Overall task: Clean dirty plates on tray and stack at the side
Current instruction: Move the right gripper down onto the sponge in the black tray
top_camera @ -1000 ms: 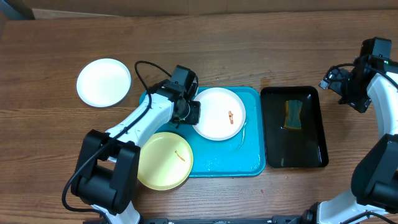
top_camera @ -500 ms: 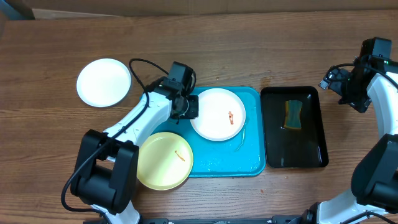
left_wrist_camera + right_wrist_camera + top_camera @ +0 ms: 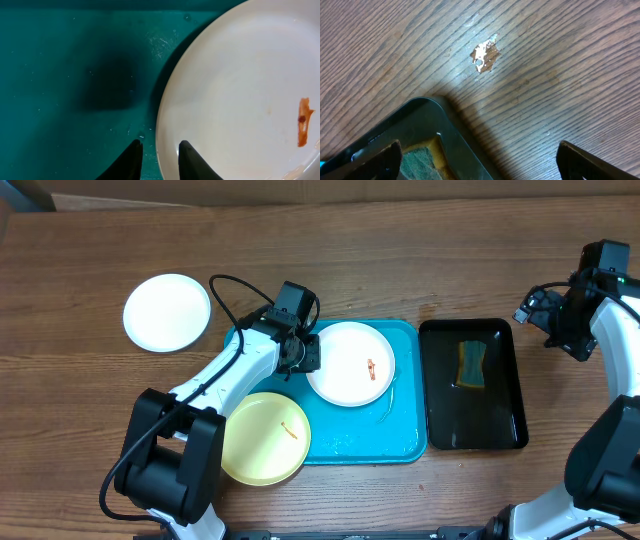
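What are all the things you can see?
table: one, brown wood, under everything.
blue tray: one, turquoise, middle.
black tray: one, black, right of blue tray.
smeared plate: one, white, reddish smear, on blue tray.
plain plate: one, white, table's far left.
yellow plate: one, pale yellow, overlapping blue tray's near-left corner.
sponge: one, green-yellow, in black tray.
left gripper: one, black, straddling smeared plate's rim.
right gripper: one, black, open, above table beside black tray.
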Motion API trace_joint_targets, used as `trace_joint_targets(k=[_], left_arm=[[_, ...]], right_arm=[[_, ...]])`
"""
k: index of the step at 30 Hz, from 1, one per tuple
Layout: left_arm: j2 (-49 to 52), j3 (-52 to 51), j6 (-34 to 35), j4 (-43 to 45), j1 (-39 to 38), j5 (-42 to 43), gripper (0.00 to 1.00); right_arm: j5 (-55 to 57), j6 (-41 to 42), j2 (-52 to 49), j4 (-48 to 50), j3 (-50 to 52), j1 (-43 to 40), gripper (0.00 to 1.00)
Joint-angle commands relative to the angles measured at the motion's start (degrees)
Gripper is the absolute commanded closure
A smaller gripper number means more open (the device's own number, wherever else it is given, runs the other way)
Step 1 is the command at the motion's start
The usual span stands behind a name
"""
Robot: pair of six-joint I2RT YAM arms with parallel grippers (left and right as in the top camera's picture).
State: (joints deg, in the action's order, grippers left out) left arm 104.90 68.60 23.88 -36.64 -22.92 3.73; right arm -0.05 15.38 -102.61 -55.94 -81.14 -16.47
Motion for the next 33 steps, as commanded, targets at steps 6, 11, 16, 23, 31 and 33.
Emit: trace_joint_targets(k=[6,11,16,23,31,33], left_arm=[[0.8,-0.5,1.5,0.0,-0.4,-1.2,0.77],[0.8,-3.0,1.5,2.9,-0.4,-1.2,0.77],[0.8,-4.5,1.5,4.9,-0.4,-1.1,0.76],[0.8,-4.7,1.5,6.3,-0.4,-0.7,0.71],[0.8,-4.9,1.4,6.5,-0.7,-0.7,0.72],[0.8,-4.9,1.4,6.6,-1.0,-0.7,0.72]], right_arm=[[-0.2,0.3,0.7,2.5,-0.6,0.0,0.00],[-12.6,-0.7,0.7,1.4,-0.6,0.0,0.00],[-14.5,-4.0,0.7,0.0,-0.6,1.6,0.25],[-2.6,-4.9,0.7,-4.5,0.0,8.5,0.28],[1.7,-4.9,0.7,-4.4,4.4,13.2,0.24],[1.7,-4.9,0.7,-3.5,6.2,13.6,0.23]])
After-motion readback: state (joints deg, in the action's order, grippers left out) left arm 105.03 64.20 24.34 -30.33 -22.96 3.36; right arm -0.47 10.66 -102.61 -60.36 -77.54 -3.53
